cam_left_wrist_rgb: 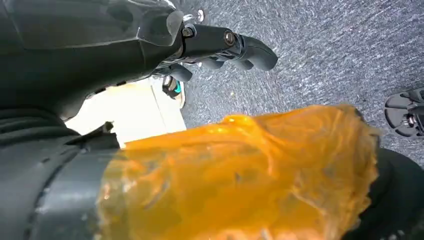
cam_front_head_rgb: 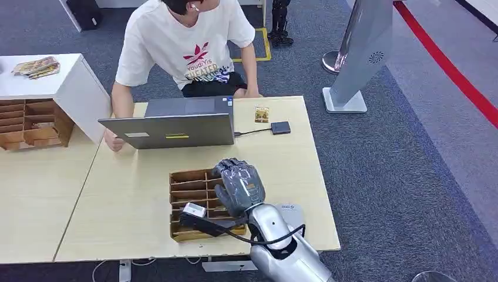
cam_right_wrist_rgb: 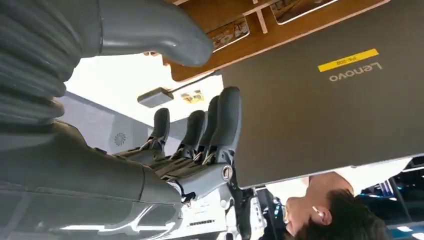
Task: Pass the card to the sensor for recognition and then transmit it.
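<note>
Right hand (cam_front_head_rgb: 239,187), fingers spread and empty, over tray (cam_front_head_rgb: 183,194): lower toward 9 o'clock slot, pinch one card only.

Floor: grey-blue carpet (cam_front_head_rgb: 405,164) across the room, with a red stripe (cam_front_head_rgb: 446,64) running diagonally at far right and a yellow marking (cam_front_head_rgb: 258,51) on the floor behind the seated person.

Tables: a light wooden table (cam_front_head_rgb: 123,205) stood at centre; a second, matching table (cam_front_head_rgb: 35,200) butted against its left edge.

Cabinet: a white cabinet (cam_front_head_rgb: 70,88) stood at far left, beyond the second table, with a small stack of printed packets (cam_front_head_rgb: 36,66) on its top.

Stand: a grey slanted panel (cam_front_head_rgb: 367,47) on a flat white base (cam_front_head_rgb: 346,101) stood on the carpet to the right of the centre table. A round metal base (cam_front_head_rgb: 332,60) lay just behind it.

Light: even, soft, without hard shadows.
</note>
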`<state>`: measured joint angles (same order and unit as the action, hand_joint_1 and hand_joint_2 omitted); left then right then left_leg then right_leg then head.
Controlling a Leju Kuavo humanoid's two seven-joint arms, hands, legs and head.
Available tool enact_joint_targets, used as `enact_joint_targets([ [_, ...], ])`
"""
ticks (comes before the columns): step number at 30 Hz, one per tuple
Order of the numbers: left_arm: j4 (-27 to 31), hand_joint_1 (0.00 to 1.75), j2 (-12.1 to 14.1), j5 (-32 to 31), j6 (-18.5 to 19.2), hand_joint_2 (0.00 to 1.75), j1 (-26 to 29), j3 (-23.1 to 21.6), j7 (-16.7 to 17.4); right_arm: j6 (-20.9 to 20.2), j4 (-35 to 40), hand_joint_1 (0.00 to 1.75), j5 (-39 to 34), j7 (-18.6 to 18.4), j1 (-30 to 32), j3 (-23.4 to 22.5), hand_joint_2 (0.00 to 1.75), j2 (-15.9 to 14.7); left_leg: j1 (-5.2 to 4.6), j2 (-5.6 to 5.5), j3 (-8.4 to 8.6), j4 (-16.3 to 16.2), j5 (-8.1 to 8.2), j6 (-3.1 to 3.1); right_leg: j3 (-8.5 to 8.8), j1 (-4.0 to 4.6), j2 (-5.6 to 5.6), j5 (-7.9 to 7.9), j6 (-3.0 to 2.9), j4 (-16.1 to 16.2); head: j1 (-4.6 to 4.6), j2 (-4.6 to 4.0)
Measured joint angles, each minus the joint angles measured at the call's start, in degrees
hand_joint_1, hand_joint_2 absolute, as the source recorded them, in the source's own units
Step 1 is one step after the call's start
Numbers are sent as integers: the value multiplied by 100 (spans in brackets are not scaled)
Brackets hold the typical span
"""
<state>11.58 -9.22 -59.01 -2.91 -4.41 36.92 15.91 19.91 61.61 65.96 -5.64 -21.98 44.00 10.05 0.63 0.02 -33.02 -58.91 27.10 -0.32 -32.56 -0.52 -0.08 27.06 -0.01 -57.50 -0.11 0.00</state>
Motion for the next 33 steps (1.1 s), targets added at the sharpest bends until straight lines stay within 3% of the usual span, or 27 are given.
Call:
enact_joint_targets([
  [7,0,0,-24,-44,7,0,-19,0,4,4,-247,91,-2,-61,-124,-39,175,37,0,0,0,0,0,0,0,0,0,-1,-1,0,0,0],
  [8,0,0,-24,-50,9,0,-22,0,4,4,-286,99,-2,-70,-141,-50,175,44,0,0,0,0,0,0,0,0,0,-1,-1,0,0,0],
  [33,0,0,-24,-68,35,0,-74,0,9,31,-916,93,4,-96,-368,-273,175,138,0,0,0,0,0,0,0,0,0,-1,-1,0,0,0],
])
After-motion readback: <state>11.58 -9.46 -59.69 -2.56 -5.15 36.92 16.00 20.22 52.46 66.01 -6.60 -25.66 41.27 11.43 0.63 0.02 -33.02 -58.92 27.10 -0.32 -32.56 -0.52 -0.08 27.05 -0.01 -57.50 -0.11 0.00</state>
